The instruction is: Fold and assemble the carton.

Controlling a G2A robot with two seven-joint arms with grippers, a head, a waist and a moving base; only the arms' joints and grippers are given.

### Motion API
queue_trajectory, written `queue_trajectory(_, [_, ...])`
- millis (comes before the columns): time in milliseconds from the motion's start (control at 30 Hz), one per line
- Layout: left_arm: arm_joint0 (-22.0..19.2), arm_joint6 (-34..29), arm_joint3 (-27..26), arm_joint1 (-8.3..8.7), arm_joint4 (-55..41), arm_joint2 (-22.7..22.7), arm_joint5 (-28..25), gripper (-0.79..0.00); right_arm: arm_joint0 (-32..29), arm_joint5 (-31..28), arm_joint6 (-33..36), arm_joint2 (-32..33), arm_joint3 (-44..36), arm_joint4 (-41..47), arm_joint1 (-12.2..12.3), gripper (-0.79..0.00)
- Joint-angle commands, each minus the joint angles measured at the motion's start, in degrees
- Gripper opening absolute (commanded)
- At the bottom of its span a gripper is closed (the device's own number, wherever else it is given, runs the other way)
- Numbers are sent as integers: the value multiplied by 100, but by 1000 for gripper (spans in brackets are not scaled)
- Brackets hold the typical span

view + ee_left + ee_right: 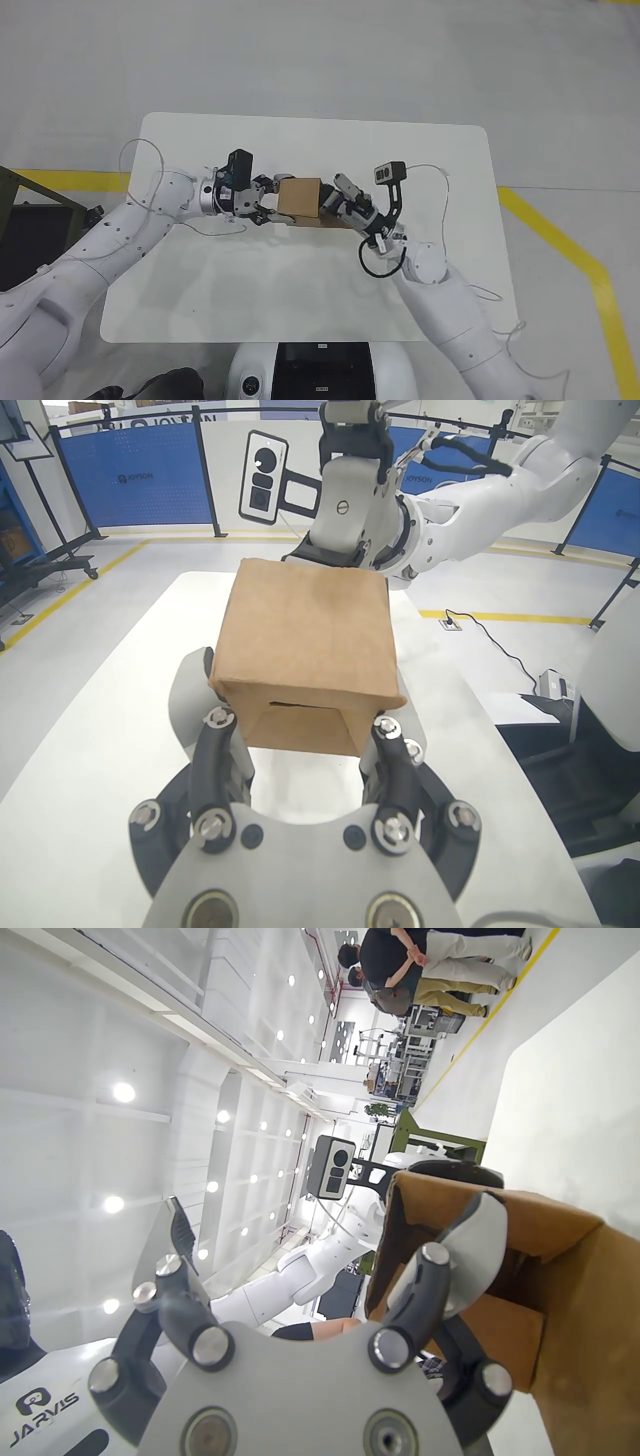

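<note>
Jaws on the L gripper (300, 700) are spread about as wide as the carton (305, 635) and closed onto its left end, one pad on the far side, one on the near side, both touching cardboard, so it has hold of the box. Jaws on the R gripper (325, 1223) stand wide apart w/ nothing pinched: one finger (475, 1238) is poked inside the carton's open right end, up against an inner wall, and the other finger (175, 1233) is out in free air, well clear of the cardboard. Carton is plain brown, running lengthwise left-right at approx mid table (300, 300), a bit toward the far edge, directly btwn the two grippers. Its top panel is flat & closed; the left end is open, w/ a panel set back inside and a thin slit along that panel's upper edge. Right end is open too, w/ folded flaps visible inside. From above, a strip of brown cardboard juts out low along the near side, toward the right end. Can't tell whether the box rests on the table or is held just off it. R arm's wrist cam (262, 477) on its black bracket sits near the carton's right end, on the far side. Yellow floor tape (565, 235) runs past the table's right side
</note>
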Motion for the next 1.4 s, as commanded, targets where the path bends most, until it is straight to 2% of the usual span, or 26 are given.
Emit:
queue_trajectory(0, [-6,0,10,1,-2,1,0,-413,18,-18,-1,-14,8,-11,-6,0])
queue_trajectory(100, [-20,0,91,7,-19,-6,0,-419,-65,-82,-29,160,-130,-26,29,0])
queue_trajectory(300, [-23,0,194,17,-119,-34,0,-428,-481,108,160,971,-584,255,210,0])
queue_trajectory(400, [-17,0,167,44,-204,-95,0,-434,-508,505,545,1326,-449,804,283,0])
queue_trajectory(500, [-6,0,120,88,-321,-184,0,-443,-410,631,953,1653,-110,1120,345,0])
queue_trajectory(667, [54,0,-77,202,-473,-319,0,-456,-272,895,1246,1844,272,680,431,0])
queue_trajectory(867, [154,1,-402,367,-745,-390,0,-453,-190,1365,1591,1746,602,228,489,0])
queue_trajectory(967, [184,1,-540,445,-958,-353,0,-446,-132,1496,1661,1664,781,124,495,-114])
queue_trajectory(1100, [147,0,-661,546,-1172,-251,0,-446,-94,1588,1793,1524,861,23,497,-145])
queue_trajectory(1133, [128,0,-680,568,-1187,-219,0,-443,-88,1583,1811,1491,859,-18,498,-249])
queue_trajectory(1167, [110,0,-705,587,-1197,-181,0,-443,-92,1588,1860,1444,834,-9,494,-289])
queue_trajectory(1233, [72,0,-731,615,-1201,-83,0,-446,-105,1567,1947,1367,765,31,488,-339])
queue_trajectory(1367, [-40,0,-712,633,-1172,155,0,-446,-158,1484,2068,1229,594,117,476,-385])
